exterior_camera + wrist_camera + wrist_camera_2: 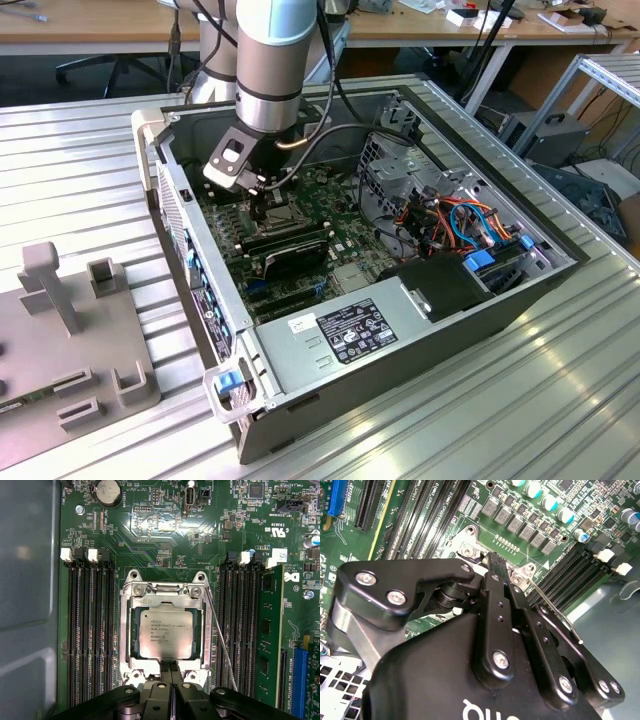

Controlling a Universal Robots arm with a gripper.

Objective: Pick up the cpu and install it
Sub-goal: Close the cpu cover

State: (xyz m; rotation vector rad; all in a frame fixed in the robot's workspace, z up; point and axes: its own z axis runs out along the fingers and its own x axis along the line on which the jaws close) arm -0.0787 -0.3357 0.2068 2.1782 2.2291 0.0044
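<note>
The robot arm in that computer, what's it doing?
A robot arm is reaching down into an open computer case. The cpu lies in its socket on the green board, with a metal frame around it. The arm's tool is right at the cpu's edge, closed and holding nothing.

Silver-grey square cpu (166, 636), flat, seated in socket frame (127, 630)

Gripper (496, 560): black linkage in foreground, fingers pressed together, tips at the edge of the metal socket frame (468, 548). Thin wire lever (555, 611) runs alongside. Black memory slots (567, 572) flank the frame on the green motherboard (485, 502).
</note>
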